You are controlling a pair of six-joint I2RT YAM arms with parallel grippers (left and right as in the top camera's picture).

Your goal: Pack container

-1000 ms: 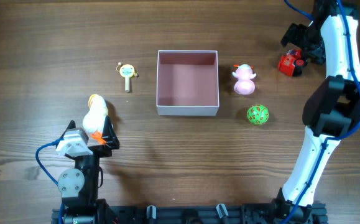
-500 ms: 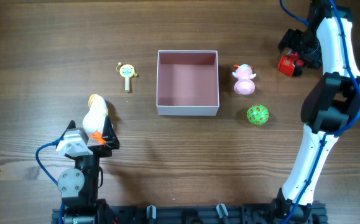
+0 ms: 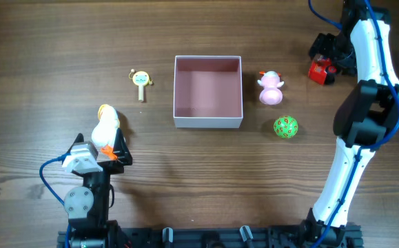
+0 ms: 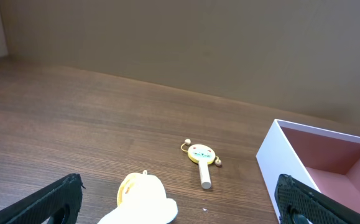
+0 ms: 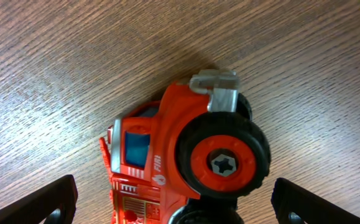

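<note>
Nearest the base, the left gripper [image 4: 177, 186] rests with its jaws fully spread and nothing held. The toy duck [image 3: 105, 128] lies just ahead, well below the fingers. Leave this arm idle.

At mid-table the container [image 3: 208, 122] sits upright with its pink floor bare. The green ball [image 3: 286, 127] and pink toy [image 3: 270, 88] lie just to its right, and the yellow rattle [image 3: 141, 80] lies to its left.

At the far right corner, the right gripper [image 5: 173, 183] hangs directly over the red toy fire truck [image 5: 180, 155], jaws wide apart and gripping nothing. Judged step: grasp the truck.
- Centre the fingers so the body, not the wheel [image 5: 223, 163], sits between them.
- Descend until the pads flank the cab.
- Close squarely, since a grip on the rounded tyre will likely slip.
- Lift clear before crossing to the container.
</note>
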